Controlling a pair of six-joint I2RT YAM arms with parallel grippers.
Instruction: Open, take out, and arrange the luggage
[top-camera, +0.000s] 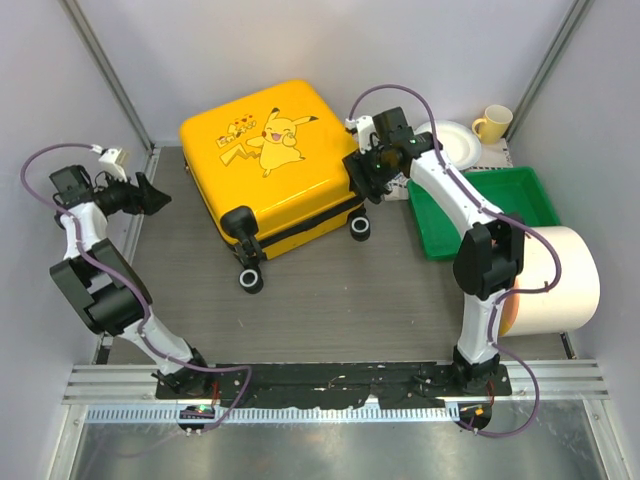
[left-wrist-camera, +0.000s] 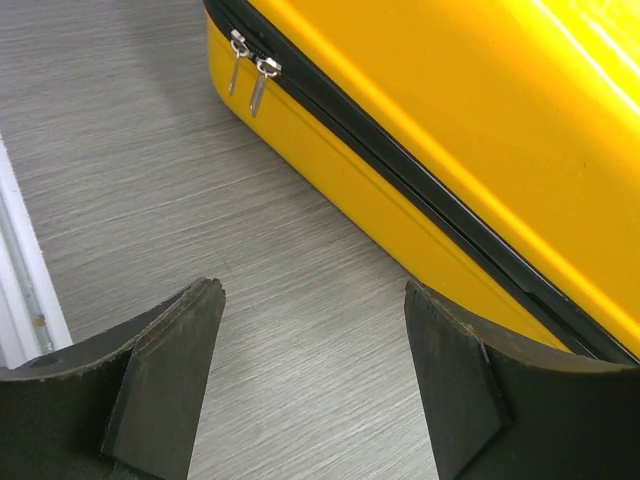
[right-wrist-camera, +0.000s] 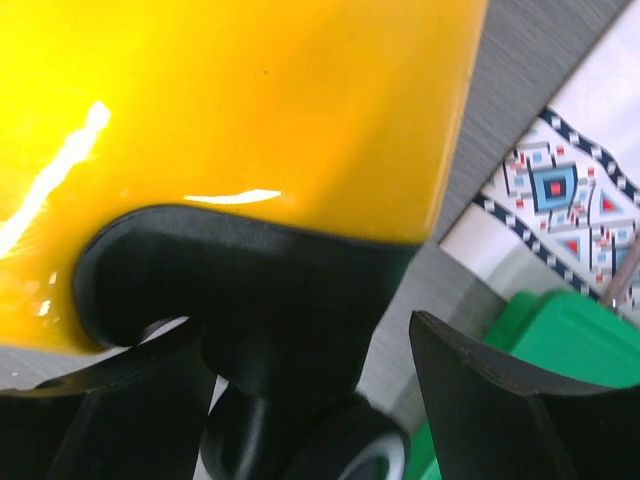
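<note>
The luggage (top-camera: 270, 160), a yellow hard-shell case with a cartoon print, lies flat and closed on the grey table, wheels toward the arms. My left gripper (top-camera: 155, 195) hovers off its left side, open, with only bare table between its fingers (left-wrist-camera: 160, 370). In the left wrist view the luggage (left-wrist-camera: 450, 120) fills the upper right, and two silver zipper pulls (left-wrist-camera: 250, 70) hang at its black zipper line. My right gripper (top-camera: 372, 185) is at the case's right near corner, open, with the black wheel (right-wrist-camera: 330, 440) and its housing (right-wrist-camera: 260, 290) between the jaws and a gap on the right side.
A green tray (top-camera: 490, 210) sits right of the luggage, close to the right arm. A large cream cylinder (top-camera: 555, 280) lies at the right edge. A white plate (top-camera: 455, 140) and yellow cup (top-camera: 493, 122) stand at the back right. A patterned cloth (right-wrist-camera: 560, 190) shows beside the tray.
</note>
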